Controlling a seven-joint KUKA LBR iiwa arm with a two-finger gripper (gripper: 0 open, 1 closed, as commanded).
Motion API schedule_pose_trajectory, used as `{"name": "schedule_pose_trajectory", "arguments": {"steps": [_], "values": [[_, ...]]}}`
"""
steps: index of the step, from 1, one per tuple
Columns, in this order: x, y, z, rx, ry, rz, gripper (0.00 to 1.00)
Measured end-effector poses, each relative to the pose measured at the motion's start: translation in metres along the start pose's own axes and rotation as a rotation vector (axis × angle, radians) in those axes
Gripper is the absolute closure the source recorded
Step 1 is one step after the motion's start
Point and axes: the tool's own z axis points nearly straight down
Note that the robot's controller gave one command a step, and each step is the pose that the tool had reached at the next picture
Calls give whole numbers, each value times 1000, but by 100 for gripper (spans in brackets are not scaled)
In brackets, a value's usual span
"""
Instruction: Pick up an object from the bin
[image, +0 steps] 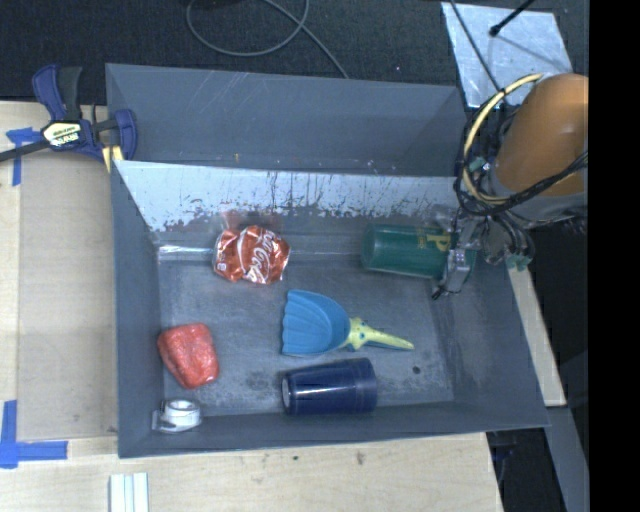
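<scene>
Gripper (452, 268) is hanging just right of the one green canister (402, 251); claw state cannot be told. Lying left of and below that canister: one crumpled red can (251, 255), one blue scoop (312, 323), one navy cylinder (329, 387), one red lump (189, 353), one silvery ring (181, 413).

Can't see right end of green can (400, 251), covered by pincer (447, 283). Can't identify small silver thing (180, 415) in front-left corner of bin (300, 95), too small. Can't read print on crumpled red wrapper (251, 255).
</scene>
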Motion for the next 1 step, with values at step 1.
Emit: {"name": "schedule_pose_trajectory", "arguments": {"steps": [1], "values": [[5,-13,-41,0,-3,-6,100]]}}
